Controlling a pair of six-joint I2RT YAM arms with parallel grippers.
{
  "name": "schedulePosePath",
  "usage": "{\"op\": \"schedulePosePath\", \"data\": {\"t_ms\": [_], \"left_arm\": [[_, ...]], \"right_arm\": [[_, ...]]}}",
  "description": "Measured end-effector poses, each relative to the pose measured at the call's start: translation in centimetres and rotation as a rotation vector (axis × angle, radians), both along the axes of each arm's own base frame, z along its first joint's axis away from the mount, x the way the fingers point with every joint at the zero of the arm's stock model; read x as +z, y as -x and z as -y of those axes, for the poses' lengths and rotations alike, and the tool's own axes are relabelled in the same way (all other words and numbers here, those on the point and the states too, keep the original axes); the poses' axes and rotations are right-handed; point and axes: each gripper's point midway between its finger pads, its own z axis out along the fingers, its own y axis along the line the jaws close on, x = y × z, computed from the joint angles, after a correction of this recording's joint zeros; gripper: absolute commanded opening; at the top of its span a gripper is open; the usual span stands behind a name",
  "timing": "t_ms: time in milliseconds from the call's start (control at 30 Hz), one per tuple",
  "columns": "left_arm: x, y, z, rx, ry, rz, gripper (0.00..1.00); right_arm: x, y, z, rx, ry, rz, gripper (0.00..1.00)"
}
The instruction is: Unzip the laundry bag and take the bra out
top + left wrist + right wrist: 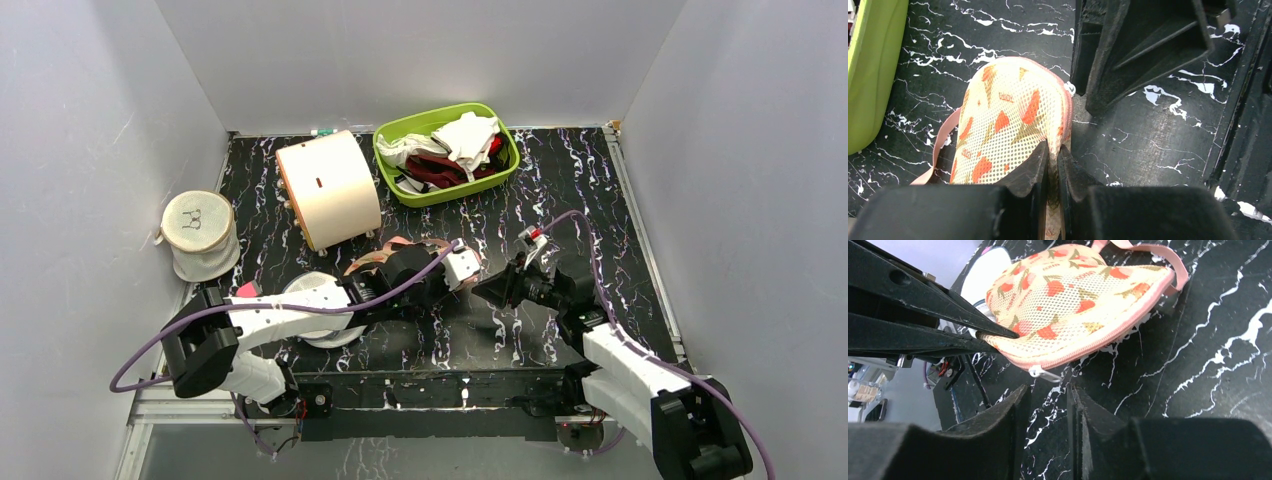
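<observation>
One laundry bag point(1073, 300) lies mid-surface point(600, 200), toward the near edge. Its zip pull point(1044, 373) faces our right gripper point(1047, 390), whose fingers are slightly apart just short of it. Our left gripper point(1053, 150) is clamped on the bag's end.

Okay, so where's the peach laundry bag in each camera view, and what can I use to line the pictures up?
Top external: laundry bag mid-table, mostly hidden under the left arm; only a peach edge shows.
Left wrist: centre-left, its edge pinched by the left gripper.
Right wrist: upper centre, zip edge facing the camera.
Shared landmark: the black white-veined table beneath it in all three.
</observation>
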Motion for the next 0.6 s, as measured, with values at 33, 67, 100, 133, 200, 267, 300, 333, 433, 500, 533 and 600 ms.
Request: {"op": "schedulePosePath", "data": {"t_ms": [33, 67, 100, 133, 200, 267, 300, 333, 433, 500, 533, 600], "left_arm": [[0.2, 0.0, 0.0, -0.001, 0.006, 0.002, 0.00], [0.4, 0.1, 0.0, -0.003, 0.011, 0.004, 0.00], [0.6, 0.1, 0.0, -0.005, 0.015, 0.005, 0.00], [0.7, 0.1, 0.0, -0.007, 0.017, 0.006, 0.00], [0.9, 0.2, 0.0, -0.009, 0.022, 0.007, 0.00], [1.0, 0.2, 0.0, -0.010, 0.024, 0.007, 0.00], [1.0, 0.2, 0.0, -0.010, 0.024, 0.007, 0.00], [1.0, 0.2, 0.0, -0.011, 0.026, 0.007, 0.00], [1.1, 0.3, 0.0, -0.014, 0.026, 0.006, 0.00], [1.0, 0.3, 0.1, -0.016, 0.026, 0.004, 0.00], [1.0, 0.3, 0.1, -0.017, 0.027, 0.004, 0.00], [1.0, 0.4, 0.1, -0.019, 0.027, 0.003, 0.00]], "right_arm": [[0.2, -0.1, -0.1, 0.010, -0.008, 0.013, 0.28], [0.4, -0.1, -0.3, 0.020, -0.014, 0.023, 0.29], [0.4, -0.2, -0.4, 0.028, -0.018, 0.029, 0.32], [0.4, -0.2, -0.4, 0.033, -0.020, 0.032, 0.33], [0.4, -0.3, -0.5, 0.042, -0.023, 0.031, 0.33], [0.5, -0.4, -0.5, 0.044, -0.027, 0.040, 0.33], [0.7, -0.4, -0.5, 0.046, -0.029, 0.047, 0.33], [0.8, -0.5, -0.5, 0.046, -0.032, 0.054, 0.33], [1.1, -0.6, -0.5, 0.045, -0.037, 0.070, 0.32], [1.4, -0.5, -0.5, 0.045, -0.039, 0.081, 0.29], [1.6, -0.5, -0.5, 0.046, -0.041, 0.086, 0.28], [1.6, -0.4, -0.5, 0.049, -0.042, 0.088, 0.27]]}}
